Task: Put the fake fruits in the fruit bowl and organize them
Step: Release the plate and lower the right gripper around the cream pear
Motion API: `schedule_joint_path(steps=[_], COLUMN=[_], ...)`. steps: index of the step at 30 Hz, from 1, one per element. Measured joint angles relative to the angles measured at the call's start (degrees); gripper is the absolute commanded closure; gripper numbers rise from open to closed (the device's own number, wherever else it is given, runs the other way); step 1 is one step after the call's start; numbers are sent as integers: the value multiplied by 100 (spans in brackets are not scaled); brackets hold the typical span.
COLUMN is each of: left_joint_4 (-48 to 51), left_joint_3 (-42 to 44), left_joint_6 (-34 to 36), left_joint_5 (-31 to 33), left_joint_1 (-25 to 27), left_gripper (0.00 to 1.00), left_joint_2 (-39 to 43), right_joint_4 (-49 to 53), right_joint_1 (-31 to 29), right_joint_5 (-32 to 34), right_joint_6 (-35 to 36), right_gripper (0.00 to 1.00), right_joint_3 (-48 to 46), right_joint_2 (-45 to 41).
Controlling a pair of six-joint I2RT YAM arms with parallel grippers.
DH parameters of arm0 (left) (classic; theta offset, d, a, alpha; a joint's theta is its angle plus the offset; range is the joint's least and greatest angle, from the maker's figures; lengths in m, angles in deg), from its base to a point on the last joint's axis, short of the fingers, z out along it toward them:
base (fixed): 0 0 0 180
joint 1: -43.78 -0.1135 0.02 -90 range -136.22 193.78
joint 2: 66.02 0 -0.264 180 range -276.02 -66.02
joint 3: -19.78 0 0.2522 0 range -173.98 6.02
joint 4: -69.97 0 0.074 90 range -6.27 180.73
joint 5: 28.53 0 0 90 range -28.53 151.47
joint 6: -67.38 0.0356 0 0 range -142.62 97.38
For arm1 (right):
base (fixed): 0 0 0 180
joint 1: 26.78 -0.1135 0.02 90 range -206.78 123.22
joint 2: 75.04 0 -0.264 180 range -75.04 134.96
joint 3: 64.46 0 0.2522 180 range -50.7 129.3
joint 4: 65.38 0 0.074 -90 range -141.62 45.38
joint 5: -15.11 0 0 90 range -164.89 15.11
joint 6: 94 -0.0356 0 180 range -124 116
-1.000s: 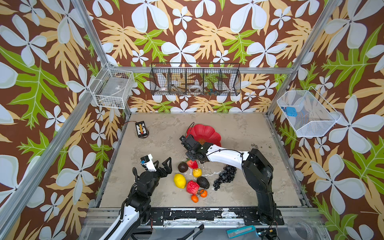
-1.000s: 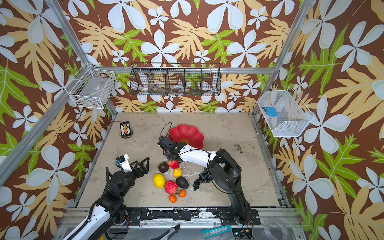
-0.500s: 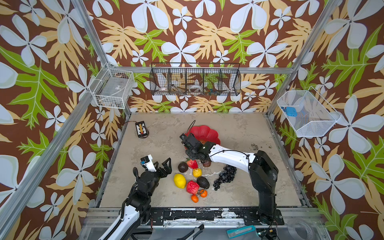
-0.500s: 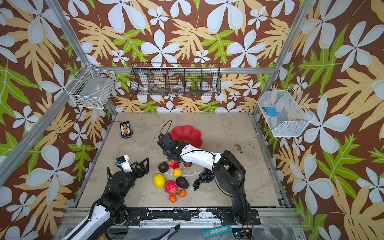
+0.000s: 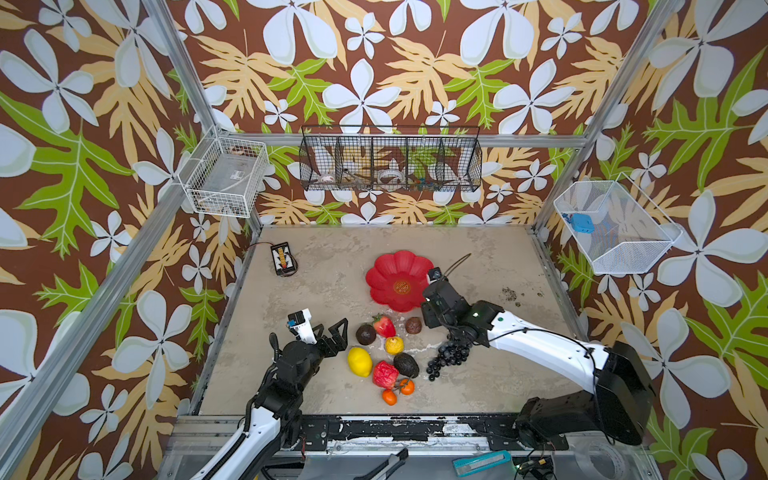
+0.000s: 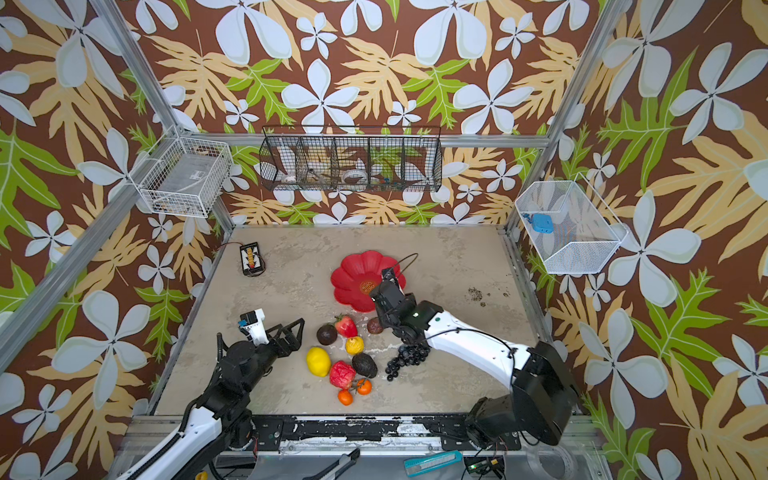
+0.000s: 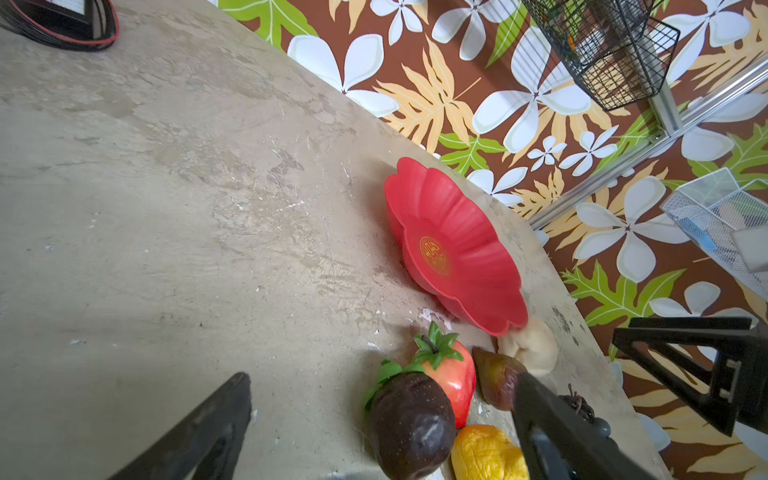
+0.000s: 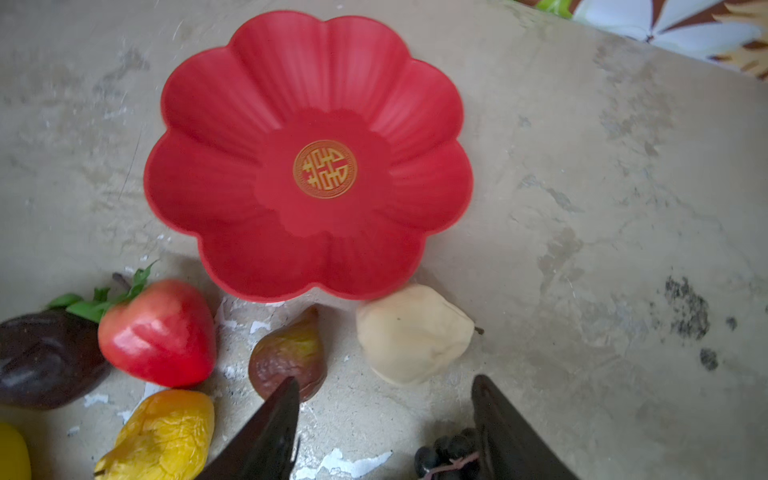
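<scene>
The red fruit bowl sits empty on the worktop, with the fake fruits clustered beside it. The right claw hangs with its jaws apart and empty by the beige pear and brown fig, seemingly lining up a pick. The left claw is spread wide, holding nothing.

The scalloped red plastic fruit bowl lay ahead of the right gripper fingers. The beige plastic pear sat between fingertips and bowl rim. The brown fig-shaped fruit lay before one fingertip; the black plastic grape bunch lay beside the other.
</scene>
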Motion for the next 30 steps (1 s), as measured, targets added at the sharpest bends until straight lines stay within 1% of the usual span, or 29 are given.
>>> schedule_joint_path(steps=[1,4,6,9,12,15,19,24,30], left_joint_4=[2,-2,-2,-2,-2,-7,-13,-20,-22], left_joint_3=[0,0,0,0,0,0,0,0,0], left_joint_6=[2,2,2,2,2,2,0,-2,-2], left_joint_5=[-37,-140,-151,-153,-155,-153,-153,-153,-149], left_joint_1=[0,0,0,0,0,0,0,0,0], left_gripper=[2,2,2,2,2,2,2,1,2], left_joint_2=[-4,-4,-9,-2,35,68,116,114,109], right_joint_4=[-83,-339,-509,-778,-981,-1191,-1270,-1419,-1589], right_joint_1=[7,13,33,96,254,520,859,927,962], right_joint_5=[-155,-396,-448,-461,-498,-592,-765,-1008,-1187], right_joint_6=[-269,-1027,-1552,-2170,-2577,-2776,-2796,-2793,-2822], right_gripper=[28,16,12,11,12,12,14,17,17], right_joint_3=[-199,-678,-938,-1222,-1320,-1314,-1204,-1126,-1040], right_joint_2=[-199,-636,-835,-975,-940,-721,-352,-20,455])
